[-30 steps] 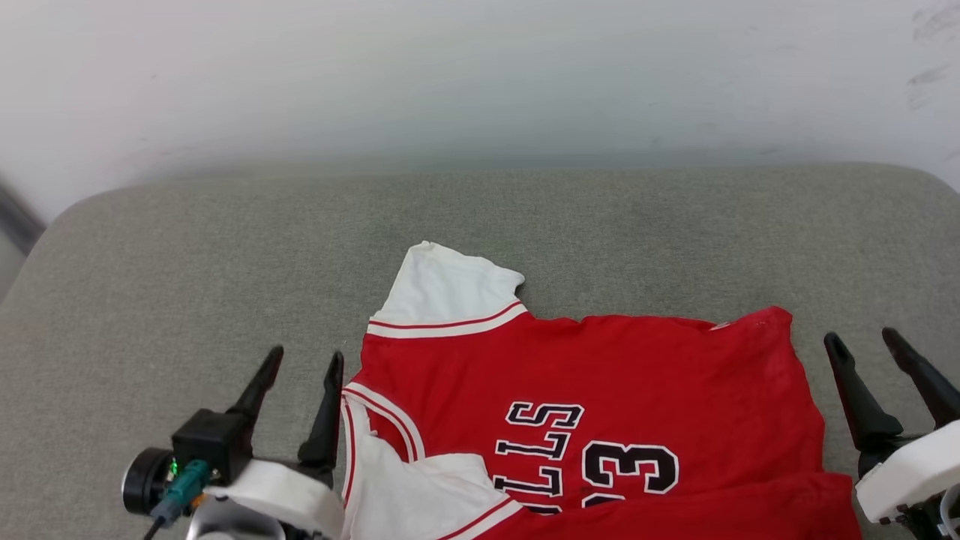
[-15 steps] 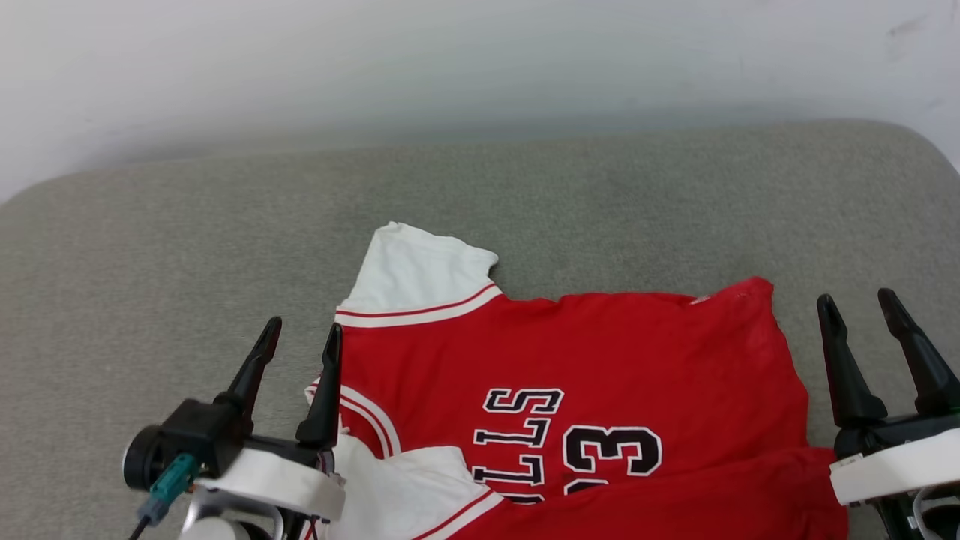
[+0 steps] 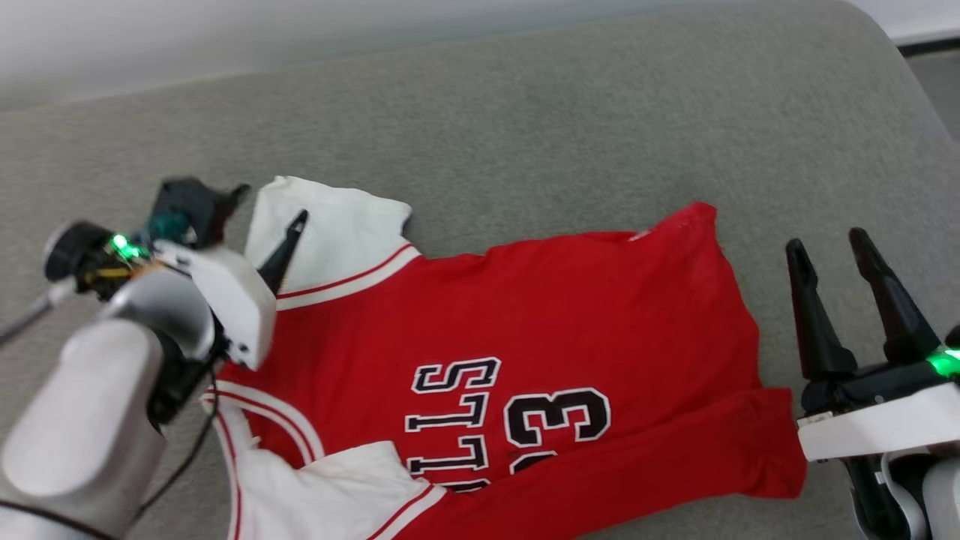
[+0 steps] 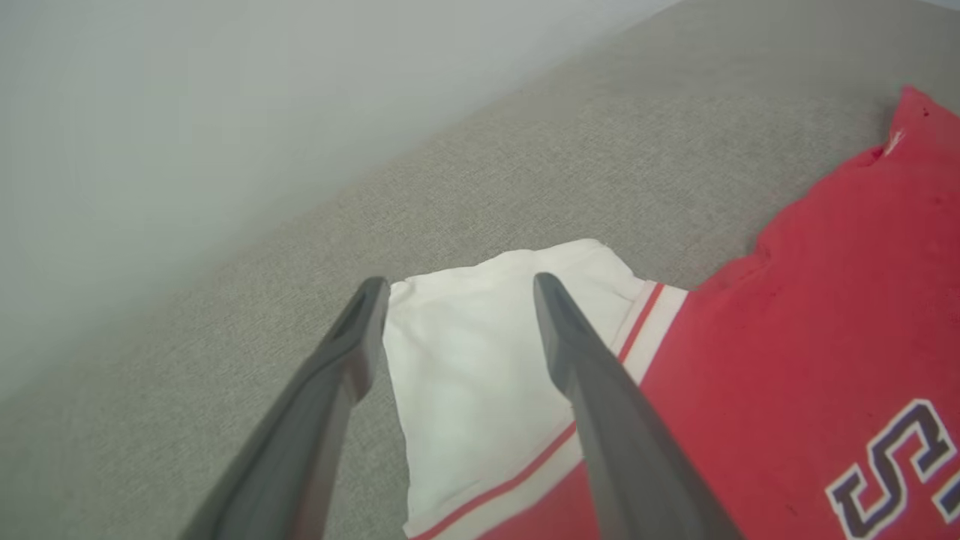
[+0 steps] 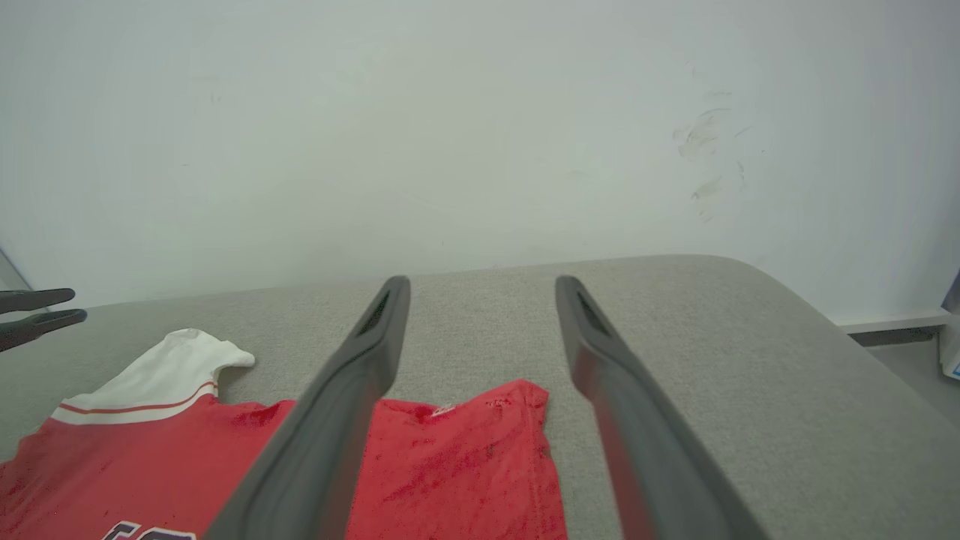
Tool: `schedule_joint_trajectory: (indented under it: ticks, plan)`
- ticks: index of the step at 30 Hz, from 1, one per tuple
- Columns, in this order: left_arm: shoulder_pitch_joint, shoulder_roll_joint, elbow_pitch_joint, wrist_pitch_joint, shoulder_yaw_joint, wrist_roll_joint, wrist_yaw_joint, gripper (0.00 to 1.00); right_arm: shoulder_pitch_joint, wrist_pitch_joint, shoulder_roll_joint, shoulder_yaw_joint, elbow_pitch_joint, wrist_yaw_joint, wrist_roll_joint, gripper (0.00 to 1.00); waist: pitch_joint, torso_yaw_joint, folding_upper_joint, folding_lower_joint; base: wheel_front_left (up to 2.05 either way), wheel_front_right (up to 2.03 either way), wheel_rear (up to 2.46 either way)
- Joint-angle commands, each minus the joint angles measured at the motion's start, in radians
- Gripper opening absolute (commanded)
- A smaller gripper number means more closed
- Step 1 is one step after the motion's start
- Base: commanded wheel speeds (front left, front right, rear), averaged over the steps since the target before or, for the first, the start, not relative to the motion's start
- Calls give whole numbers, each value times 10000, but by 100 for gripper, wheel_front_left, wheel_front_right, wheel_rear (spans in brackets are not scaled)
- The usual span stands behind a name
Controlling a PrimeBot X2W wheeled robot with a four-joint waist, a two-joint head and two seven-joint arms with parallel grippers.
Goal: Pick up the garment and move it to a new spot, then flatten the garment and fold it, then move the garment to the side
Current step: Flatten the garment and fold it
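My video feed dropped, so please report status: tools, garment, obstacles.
Both open: left tool over the white sleeve, right tool beside the garment, empty. Garment lies on grey cushion, near edge folded over. No obstacle seen.

A grey fabric-covered worktop (image 3: 570, 112) with rounded corners stands against a plain white wall (image 5: 450, 112). Faint dark scuff marks (image 5: 705, 142) smudge the wall toward the right. Past the worktop's right corner run a white skirting board (image 5: 892, 322) and grey floor (image 5: 915, 358). The light is soft and even.
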Motion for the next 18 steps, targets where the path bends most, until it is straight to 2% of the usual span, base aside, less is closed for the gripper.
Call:
schedule_joint_trajectory:
  ticks: [1, 5, 11, 14, 18]
  plan:
    - [-187, 54, 71, 222, -40, -118, -15, 100, -157, -68, 49, 49, 38, -4, -29, 100, 518, -542, -1, -1, 0, 0, 0]
    - [-1558, 714, 781, 2251, -423, -990, -68, 100, -425, -196, 61, 323, 230, -4, 94, 100, 882, -973, -1, -1, 0, 0, 0]
    - [-3079, 1333, 1924, 5118, -484, -2143, -64, 100, -665, -388, 99, 708, 508, -4, 208, 100, 1351, -1476, -1, -1, 0, 0, 0]
    - [-3569, 1538, 2309, 6169, -477, -2260, 103, 100, -774, -513, 134, 901, 663, -4, 279, 100, 1527, -1672, -1, -1, 0, 0, 0]
    - [-3864, 1701, 2442, 7049, -499, -2297, 463, 100, -883, -605, 171, 1092, 833, -4, 329, 100, 1729, -1833, -1, -1, 0, 0, 0]
